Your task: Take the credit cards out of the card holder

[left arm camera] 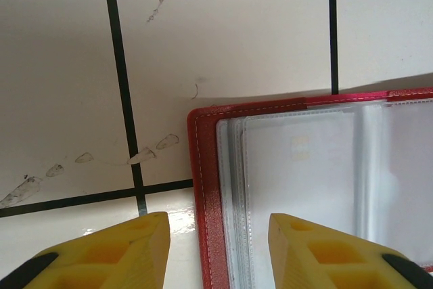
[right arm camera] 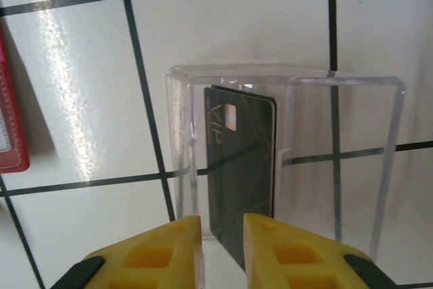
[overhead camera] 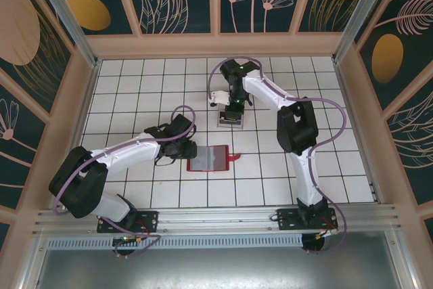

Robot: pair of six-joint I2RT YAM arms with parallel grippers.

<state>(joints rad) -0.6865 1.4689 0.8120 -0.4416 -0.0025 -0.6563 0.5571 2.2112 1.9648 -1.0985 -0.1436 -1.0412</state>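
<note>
Two yellow fingers of the right gripper (right arm camera: 222,225) stand narrowly parted, pinching nothing, at the bottom of the wrist view over a clear box (right arm camera: 284,80). One dark card (right arm camera: 240,160) leans inside the box, its low corner showing in the gap. The left gripper (left arm camera: 218,225) is partly open, one finger over bare tile, the other over the wallet (left arm camera: 203,187). The wallet lies open at the top view's centre, below and left of the box. Its clear sleeves (left arm camera: 304,167) look pale; whether they hold cards I cannot tell.
</note>
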